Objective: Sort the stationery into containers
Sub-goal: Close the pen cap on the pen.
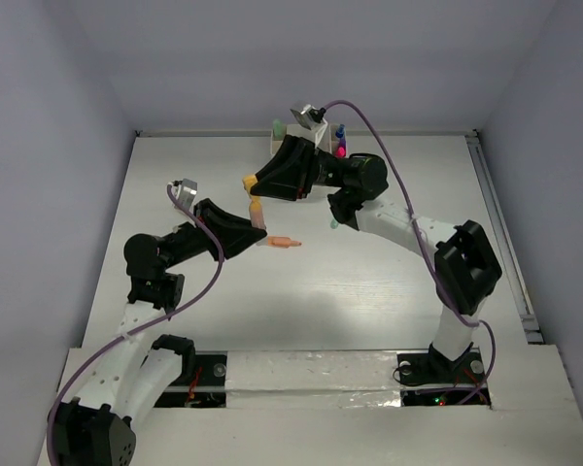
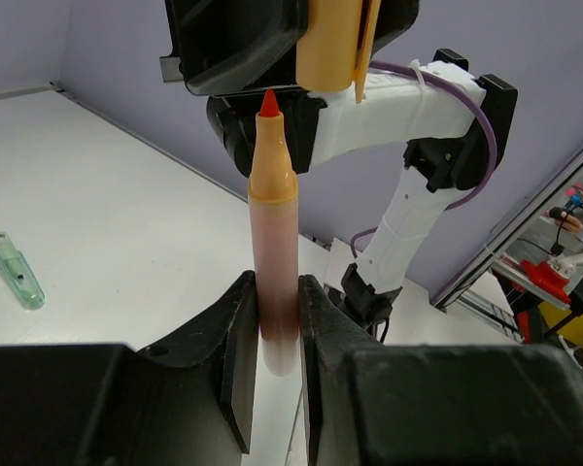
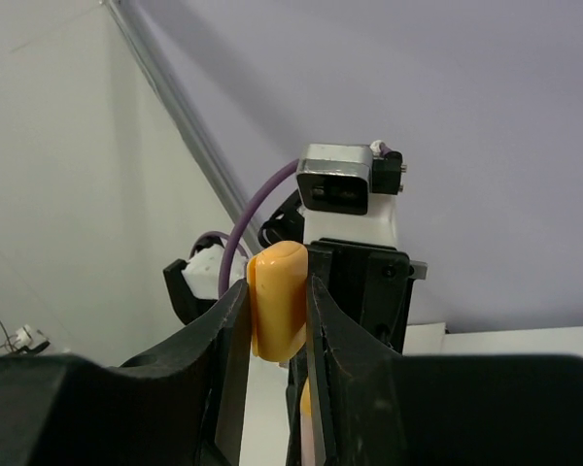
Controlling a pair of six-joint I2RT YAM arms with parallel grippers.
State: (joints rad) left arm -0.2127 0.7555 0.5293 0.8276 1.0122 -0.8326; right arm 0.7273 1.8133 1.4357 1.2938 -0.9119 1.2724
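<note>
Currently the left gripper [image 2: 275,296] is clamped on an uncapped orange plastic marker [image 2: 272,214]. Its red tip is close to a yellow-orange cap [image 3: 277,277], which is pinched by the right gripper [image 3: 277,291]. A mint green marker [image 2: 15,272] is seen lying on the white table [image 1: 369,282], and a white plastic organizer [image 1: 284,142] at the far edge.

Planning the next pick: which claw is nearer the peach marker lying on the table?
Left. The left claw, shut on the orange marker, is high above the peach marker; the right claw, gripping the orange cap, sits farther back.
</note>
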